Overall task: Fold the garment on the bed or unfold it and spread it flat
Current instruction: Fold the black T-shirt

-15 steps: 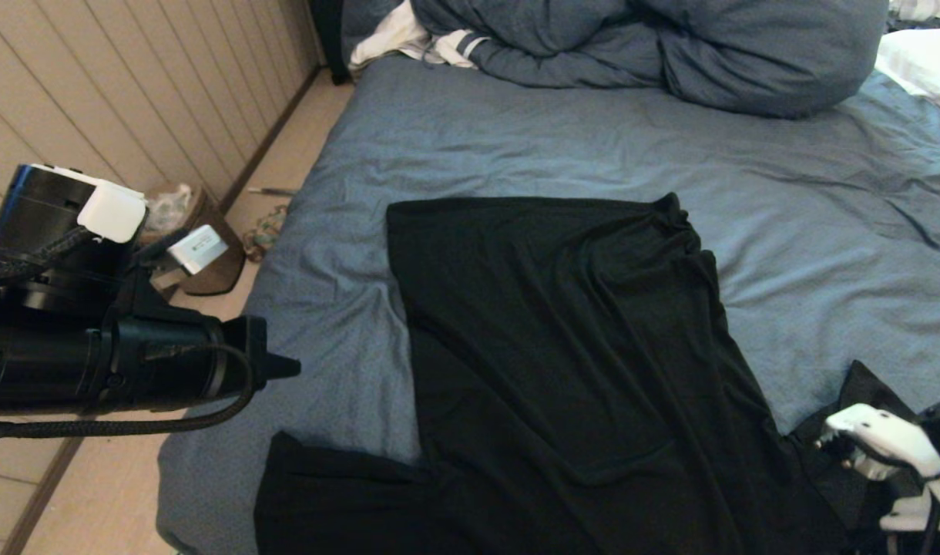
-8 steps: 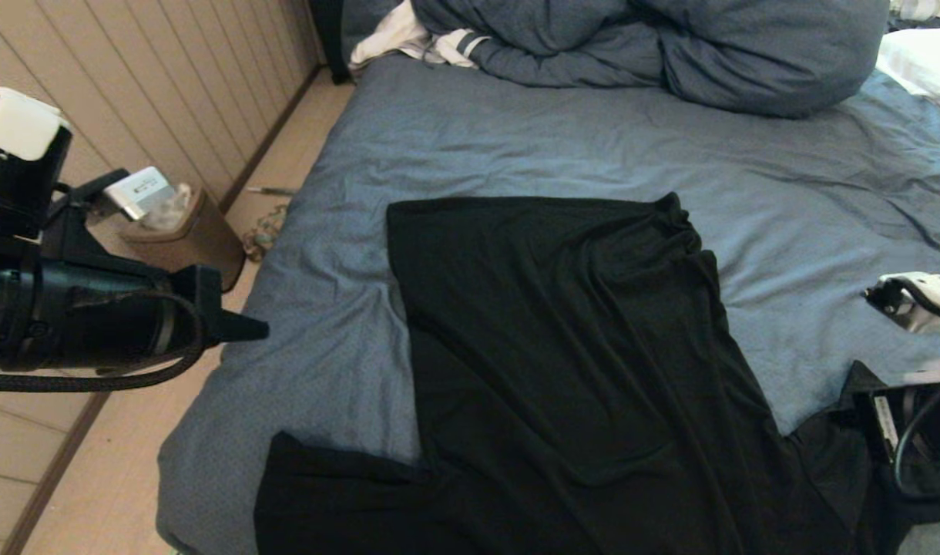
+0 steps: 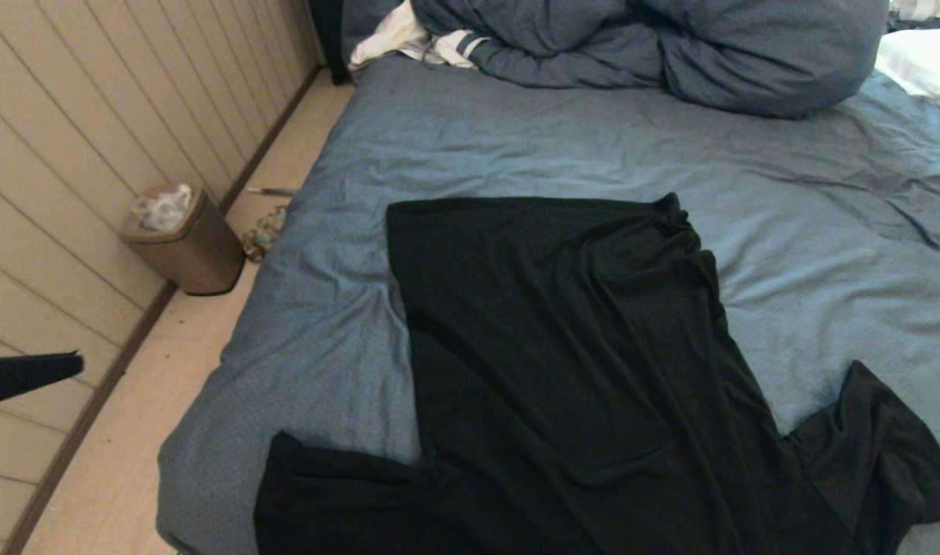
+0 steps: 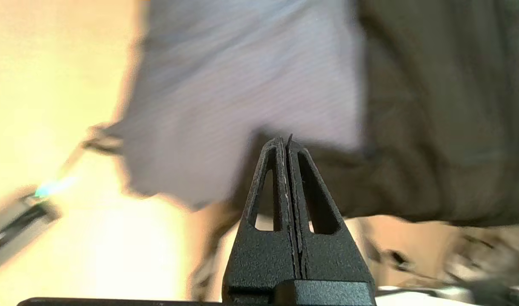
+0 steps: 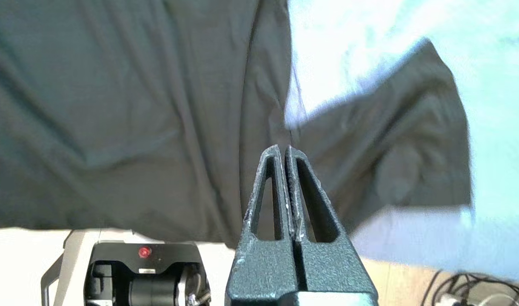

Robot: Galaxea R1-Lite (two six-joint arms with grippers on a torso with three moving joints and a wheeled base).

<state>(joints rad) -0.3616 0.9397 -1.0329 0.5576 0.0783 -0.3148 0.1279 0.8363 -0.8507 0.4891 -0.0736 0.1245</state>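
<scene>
On the bed point(image 3: 516, 146) the garment point(image 3: 562, 362) lies spread; both end effectors pressed together, empty.

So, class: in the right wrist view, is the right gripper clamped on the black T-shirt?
No: the right gripper is shut with nothing between its fingers, above the T-shirt.

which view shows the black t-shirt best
The head view: the black t-shirt lies spread on the bed, both sleeves visible. The right wrist view shows its body and one sleeve; the left wrist view only a blurred part.
</scene>
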